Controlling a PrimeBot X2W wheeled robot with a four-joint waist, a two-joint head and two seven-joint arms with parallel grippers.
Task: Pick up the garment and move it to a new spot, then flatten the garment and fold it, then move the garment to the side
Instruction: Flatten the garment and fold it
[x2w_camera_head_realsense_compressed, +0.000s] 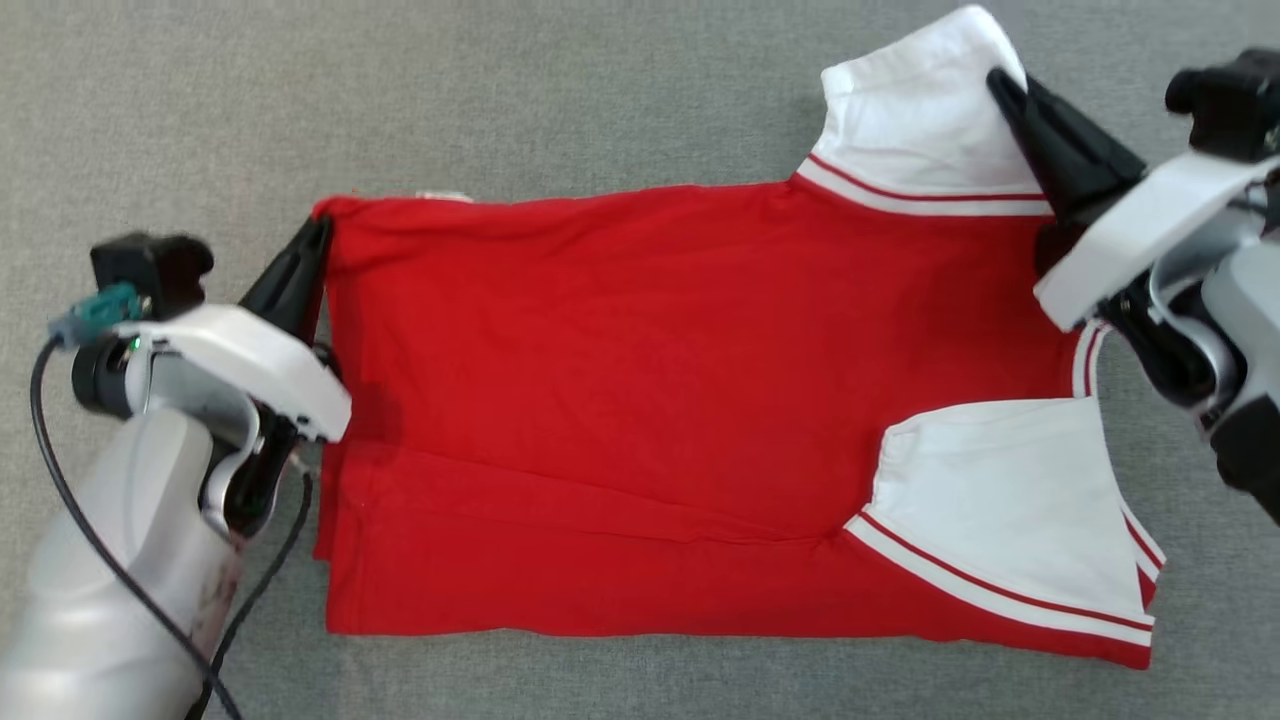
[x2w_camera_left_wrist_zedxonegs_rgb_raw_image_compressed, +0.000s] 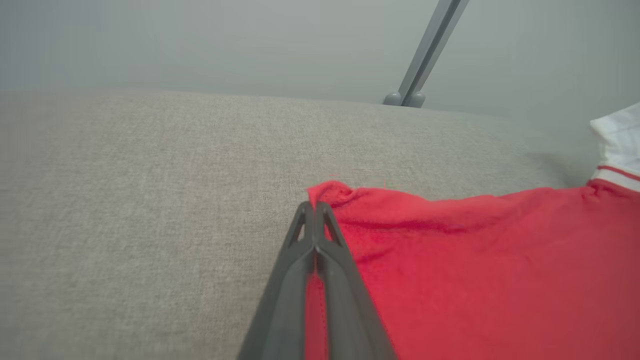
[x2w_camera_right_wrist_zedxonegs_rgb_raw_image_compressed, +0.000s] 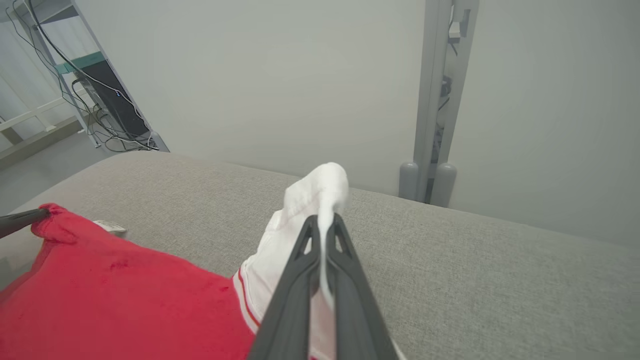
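The garment (x2w_camera_head_realsense_compressed: 640, 400) is a red shirt with white, red-striped sleeves, spread sideways on a grey fabric surface (x2w_camera_head_realsense_compressed: 500, 90). My left gripper (x2w_camera_head_realsense_compressed: 318, 232) is shut on the shirt's far left corner; in the left wrist view the closed fingers (x2w_camera_left_wrist_zedxonegs_rgb_raw_image_compressed: 315, 212) pinch red cloth (x2w_camera_left_wrist_zedxonegs_rgb_raw_image_compressed: 475, 265). My right gripper (x2w_camera_head_realsense_compressed: 1000, 85) is shut on the far white sleeve (x2w_camera_head_realsense_compressed: 920, 120). White fabric runs between its fingers (x2w_camera_right_wrist_zedxonegs_rgb_raw_image_compressed: 322, 225) in the right wrist view. A second white sleeve (x2w_camera_head_realsense_compressed: 1010, 500) lies folded over the near right part of the shirt.
Grey fabric surface extends all round the shirt. A grey post (x2w_camera_right_wrist_zedxonegs_rgb_raw_image_compressed: 435, 100) stands behind the surface's far edge against a pale wall. A rack with cables (x2w_camera_right_wrist_zedxonegs_rgb_raw_image_compressed: 100, 100) stands at the far left in the right wrist view.
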